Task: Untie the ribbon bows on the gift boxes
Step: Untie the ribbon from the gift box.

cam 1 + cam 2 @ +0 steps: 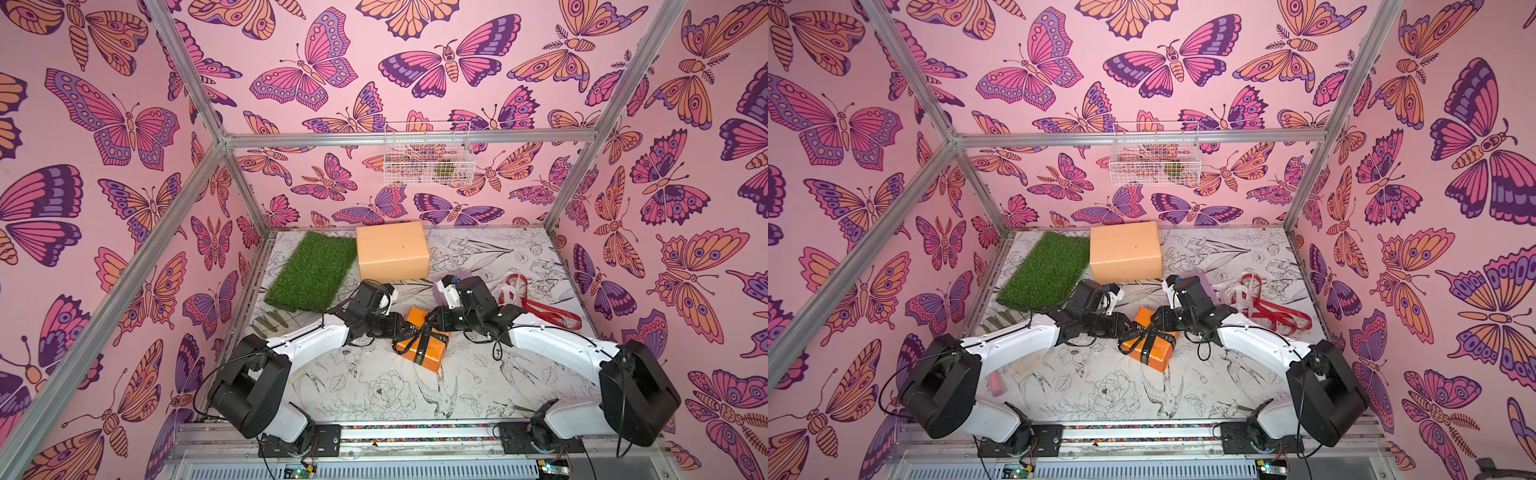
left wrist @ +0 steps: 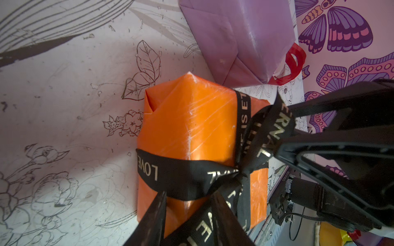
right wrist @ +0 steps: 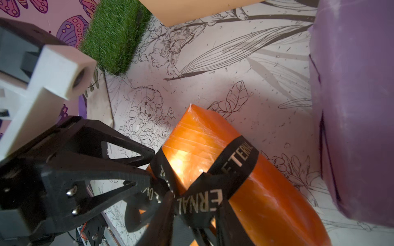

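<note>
The left pincer and the right pincer meet at the orange box from opposite sides. Each has its jaws part-way apart with a strand of the black ribbon between them. Whether either truly pinches the satin I cannot tell. The knot sits on the orange box, tied, with lettered bands wrapped round the box both ways.

To do this step well, I judge each pincer should close firmly on a free tail, not on a loop or a wrapping band. Then both should draw away from the orange box in opposite directions, low and slow, so the light box is not dragged or tipped.

Just beyond the orange box, on the right arm's side, stands the lilac box, bare. Past it the red ribbon and white ribbon lie loose on the desk. The peach box, farther beyond the orange box, is bare too.
</note>
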Available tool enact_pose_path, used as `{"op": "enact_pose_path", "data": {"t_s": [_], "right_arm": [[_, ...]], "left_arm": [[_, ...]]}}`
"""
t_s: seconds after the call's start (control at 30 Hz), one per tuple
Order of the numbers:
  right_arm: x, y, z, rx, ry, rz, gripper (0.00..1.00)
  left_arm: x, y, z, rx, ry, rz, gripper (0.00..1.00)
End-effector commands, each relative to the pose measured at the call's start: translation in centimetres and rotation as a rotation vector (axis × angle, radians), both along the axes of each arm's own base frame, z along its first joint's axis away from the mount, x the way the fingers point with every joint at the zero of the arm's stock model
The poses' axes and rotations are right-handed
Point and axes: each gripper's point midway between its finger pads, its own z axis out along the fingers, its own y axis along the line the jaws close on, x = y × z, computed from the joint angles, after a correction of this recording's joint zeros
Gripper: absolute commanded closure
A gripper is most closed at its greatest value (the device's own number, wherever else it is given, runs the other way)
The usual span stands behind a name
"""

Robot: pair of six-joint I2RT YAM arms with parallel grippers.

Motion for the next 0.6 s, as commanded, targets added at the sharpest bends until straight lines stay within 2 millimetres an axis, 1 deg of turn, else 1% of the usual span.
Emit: {"op": "enact_pose_path", "data": {"t_s": [0.0,0.03,0.13,0.2,0.23,0.3,0.37,0.4,0.43,0.47,0.5,0.53,0.57], "right_arm": [[0.3,1.8,2.1,0.095,-0.028,0.034,0.67],[0.3,2.1,2.5,0.115,-0.035,0.045,0.7],[0.1,2.7,3.5,0.161,-0.044,0.068,0.83],[0.0,3.0,4.3,0.182,-0.047,0.082,0.94],[-0.1,3.1,4.6,0.194,-0.049,0.09,0.97],[-0.4,3.2,4.9,0.204,-0.046,0.104,0.96],[-0.7,3.0,4.5,0.188,-0.019,0.103,0.92],[-0.9,2.9,4.1,0.175,-0.002,0.101,0.86],[-1.1,2.8,3.8,0.17,0.013,0.101,0.77],[-1.3,2.7,3.6,0.172,0.024,0.099,0.71],[-1.4,2.7,3.5,0.178,0.028,0.096,0.7],[-1.6,2.7,3.3,0.185,0.032,0.098,0.72],[-1.8,2.6,3.1,0.189,0.036,0.098,0.77]], "left_arm": [[0.0,0.0,-0.3,0.013,0.012,-0.007,0.62],[0.0,-0.1,-0.2,0.01,0.011,-0.009,0.62],[0.0,-0.2,-0.2,0.01,0.011,-0.013,0.61],[0.0,-0.3,0.0,0.004,0.009,-0.016,0.59],[0.1,-0.3,0.2,0.001,0.008,-0.014,0.56],[0.3,-0.2,1.0,-0.005,-0.009,-0.009,0.48],[0.3,-0.5,2.4,-0.025,-0.048,-0.03,0.47],[0.4,-0.6,3.2,-0.034,-0.079,-0.044,0.47],[0.3,-0.8,4.1,-0.041,-0.116,-0.067,0.48],[0.3,-1.0,4.7,-0.039,-0.154,-0.089,0.49],[0.3,-1.1,5.1,-0.035,-0.185,-0.103,0.5],[0.5,-1.0,5.4,-0.027,-0.217,-0.109,0.51],[0.8,-1.0,5.7,-0.026,-0.239,-0.1,0.52]]}}
